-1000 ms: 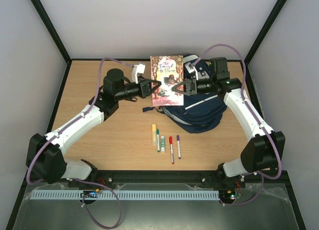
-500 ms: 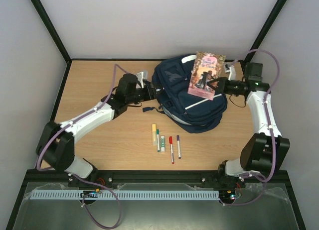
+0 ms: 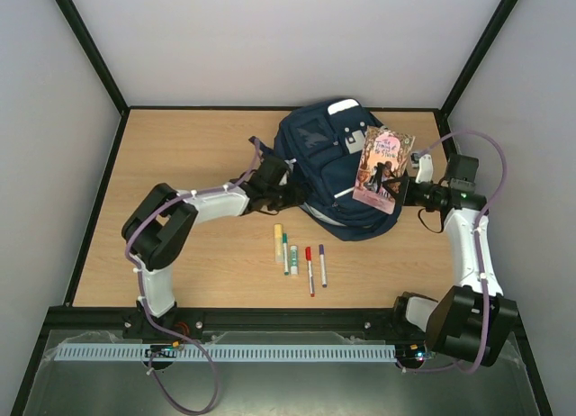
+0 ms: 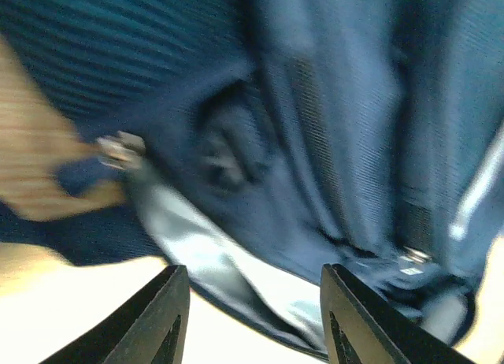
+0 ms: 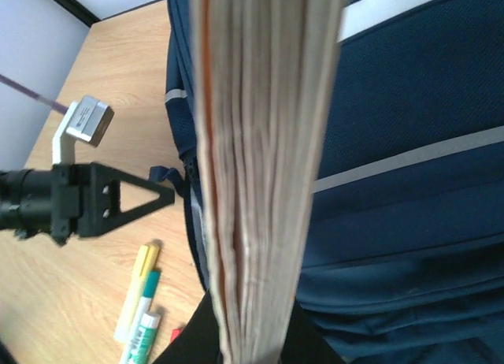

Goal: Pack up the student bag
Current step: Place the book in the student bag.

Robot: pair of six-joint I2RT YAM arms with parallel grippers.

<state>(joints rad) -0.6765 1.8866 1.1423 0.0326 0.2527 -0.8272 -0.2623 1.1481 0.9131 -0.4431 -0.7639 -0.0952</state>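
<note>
My right pincer (image 3: 401, 192) is clenched on one book (image 3: 382, 169), tilted over the right side of the one student bag (image 3: 326, 150), which lies at the far middle of the table (image 3: 180, 146). My right wrist shows page edges down the middle, and my fingers are mostly hidden behind them. My left pincer (image 4: 253, 276) is spread at the bag's left edge. That view is blurred, but it seems to hold nothing. Five pens (image 3: 293, 257) lie just in front of the bag.

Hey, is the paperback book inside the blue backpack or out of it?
Out. The right gripper holds the pink-covered paperback book over the navy blue fabric backpack, its cover showing in the top view.
</note>
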